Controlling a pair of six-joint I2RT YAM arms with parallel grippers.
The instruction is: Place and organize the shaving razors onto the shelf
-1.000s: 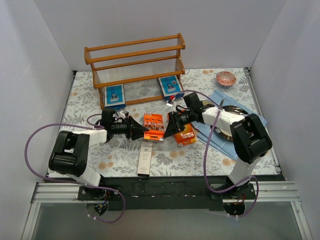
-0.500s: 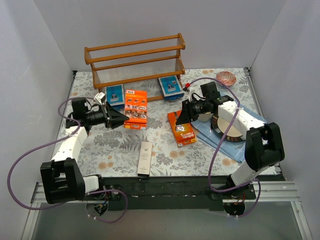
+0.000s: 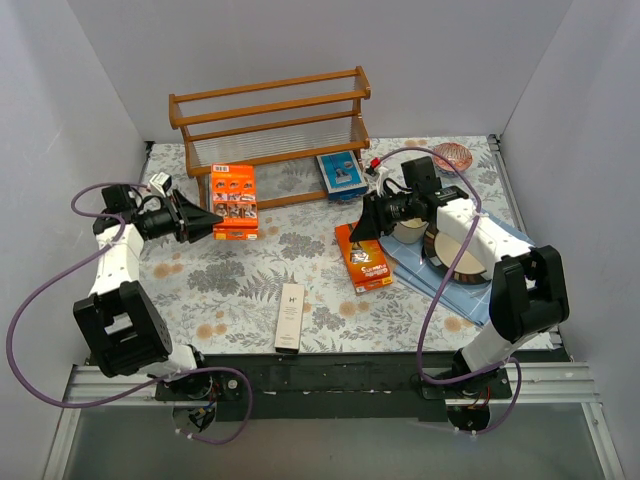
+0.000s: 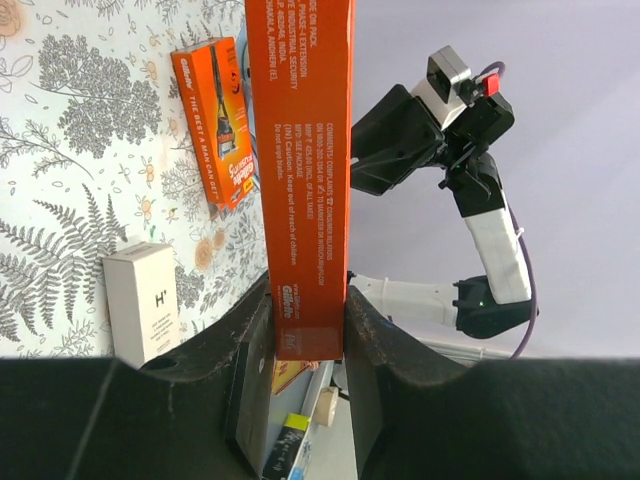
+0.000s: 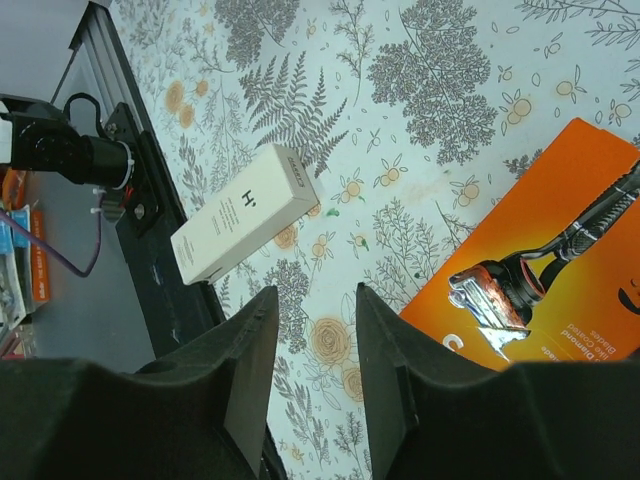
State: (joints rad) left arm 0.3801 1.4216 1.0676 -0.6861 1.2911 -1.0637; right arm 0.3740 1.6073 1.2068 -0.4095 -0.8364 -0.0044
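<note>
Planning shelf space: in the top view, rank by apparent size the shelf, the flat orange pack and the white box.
1. shelf
2. flat orange pack
3. white box, similar length but much slimmer

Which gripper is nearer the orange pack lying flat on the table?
Right. The right gripper hovers open over that orange pack's far end; the left gripper is across the table by the shelf, shut on the other orange pack.
</note>
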